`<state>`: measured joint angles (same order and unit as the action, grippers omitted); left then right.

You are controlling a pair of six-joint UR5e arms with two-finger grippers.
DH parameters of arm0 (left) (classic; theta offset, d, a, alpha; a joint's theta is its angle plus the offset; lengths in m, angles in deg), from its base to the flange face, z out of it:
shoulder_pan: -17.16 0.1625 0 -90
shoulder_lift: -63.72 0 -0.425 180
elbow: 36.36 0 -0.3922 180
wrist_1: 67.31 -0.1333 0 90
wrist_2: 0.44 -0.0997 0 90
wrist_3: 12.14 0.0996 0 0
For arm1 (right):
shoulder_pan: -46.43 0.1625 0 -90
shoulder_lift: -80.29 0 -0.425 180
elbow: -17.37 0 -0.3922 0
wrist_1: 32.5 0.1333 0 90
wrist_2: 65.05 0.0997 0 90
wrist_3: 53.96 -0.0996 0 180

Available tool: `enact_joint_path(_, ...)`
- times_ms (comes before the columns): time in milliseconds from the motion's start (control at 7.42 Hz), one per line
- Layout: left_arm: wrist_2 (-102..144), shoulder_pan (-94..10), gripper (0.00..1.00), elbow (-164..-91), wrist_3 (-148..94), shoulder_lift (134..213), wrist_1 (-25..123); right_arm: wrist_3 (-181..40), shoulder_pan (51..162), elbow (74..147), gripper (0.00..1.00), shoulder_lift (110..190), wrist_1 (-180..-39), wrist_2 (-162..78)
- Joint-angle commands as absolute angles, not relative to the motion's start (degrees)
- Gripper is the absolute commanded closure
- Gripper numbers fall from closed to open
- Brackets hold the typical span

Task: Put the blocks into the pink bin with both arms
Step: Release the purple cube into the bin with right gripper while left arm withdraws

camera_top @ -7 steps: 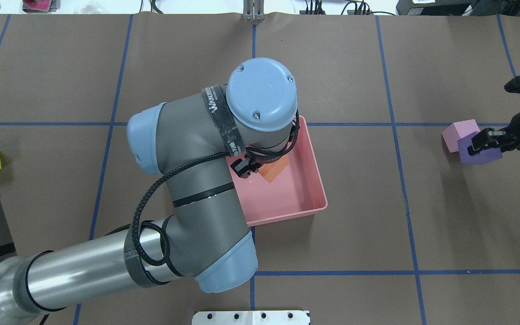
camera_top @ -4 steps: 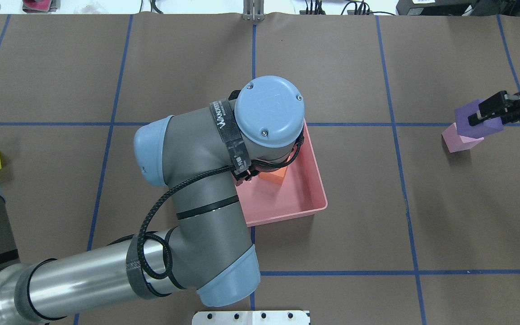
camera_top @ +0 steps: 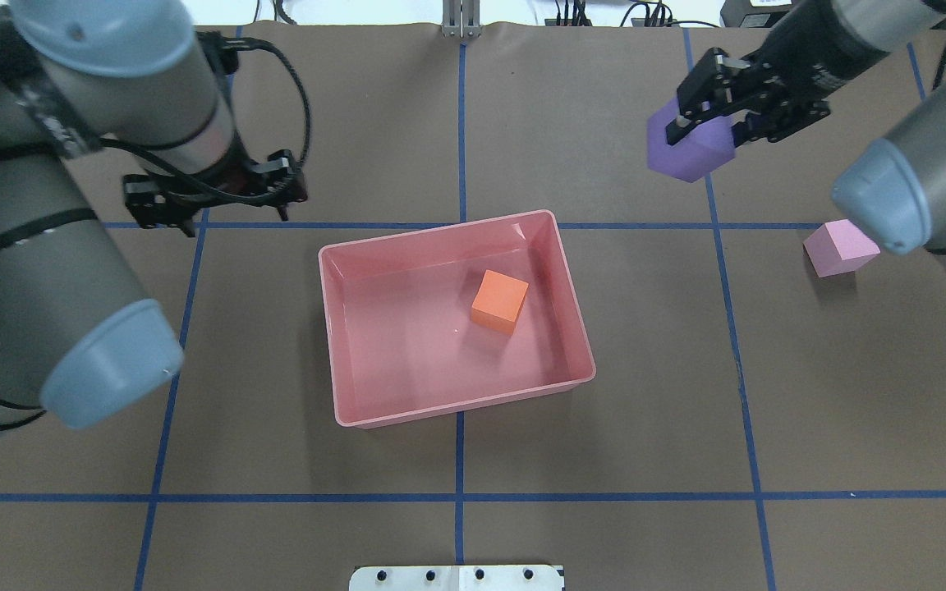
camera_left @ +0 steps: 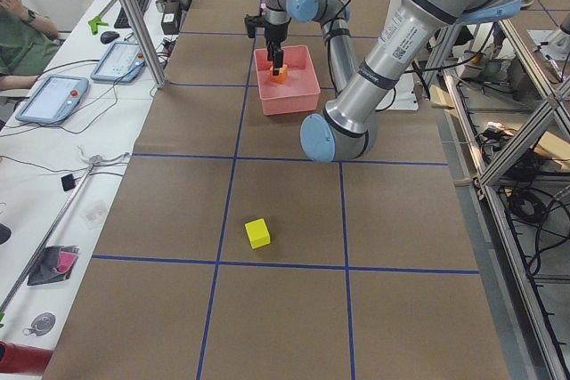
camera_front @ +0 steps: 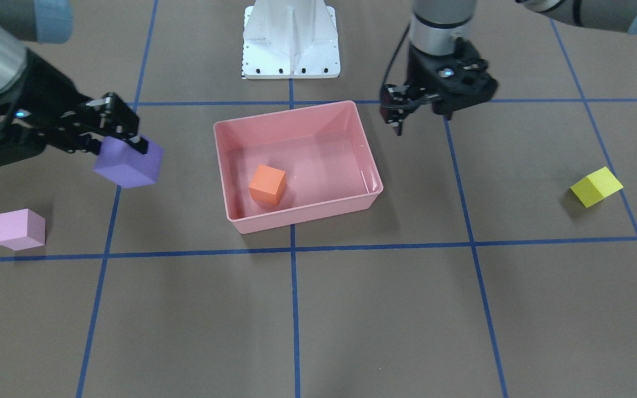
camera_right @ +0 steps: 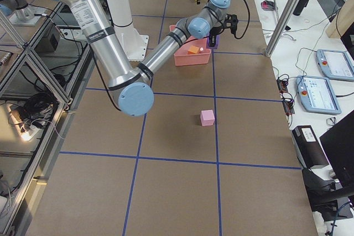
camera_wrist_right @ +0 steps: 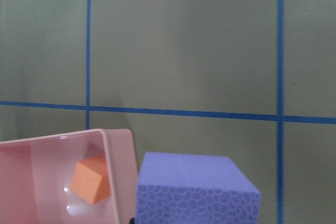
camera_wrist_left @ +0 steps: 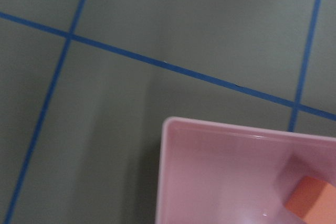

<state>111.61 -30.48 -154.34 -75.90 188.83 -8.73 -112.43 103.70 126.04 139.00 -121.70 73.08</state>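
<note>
Both arms have shifted since the earlier overhead pictures. The left arm, which then hung over the shallow rectangular salmon-pink plastic bin (camera_top: 329,328), has pulled back off it. Its black two-finger claw, the left claw (camera_top: 214,205), now sits above the brown paper-covered bench (camera_top: 604,460), past the bin's end on the robot's left. Its fingers are spread apart with nothing between them.

The small matte orange cube (camera_top: 500,301) is the only block inside the bin. It rests on the floor toward the end on the robot's right, on the side away from the robot's base.

The right claw (camera_top: 691,131) is clamped on the small matte purple cube (camera_top: 686,156). It has lifted that cube away from the small light-pink cube (camera_top: 836,248) and carried it toward the bin. The purple cube hangs above the bench outside the bin's right end, not over the bin.

The light-pink cube lies on the bench, well apart from the bin on the robot's right. The small yellow cube (camera_front: 596,187) lies far out on the robot's left.
</note>
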Motion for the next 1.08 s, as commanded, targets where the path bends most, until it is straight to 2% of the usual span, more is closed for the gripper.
enact_joint_path(0, 115.64, -41.94, 0.00, -155.28, -60.26, 172.87, 0.73, -122.13, 88.60, 125.66, 1.00, 131.47, -122.94, 57.02)
enact_joint_path(270, 120.14, -45.94, 0.00, -150.99, -59.69, 160.02, 18.92, -122.51, 79.78, 124.52, 1.00, 128.11, -125.40, 46.53)
enact_joint_path(809, 119.88, -46.82, 0.00, -145.62, -58.38, 151.02, 31.61, -122.69, 73.51, 112.15, 1.00, 118.89, -125.14, 41.39)
enact_joint_path(944, 119.88, -46.82, 0.00, -144.21, -58.72, 150.30, 33.83, -123.12, 73.24, 111.16, 0.65, 118.17, -125.05, 41.38)
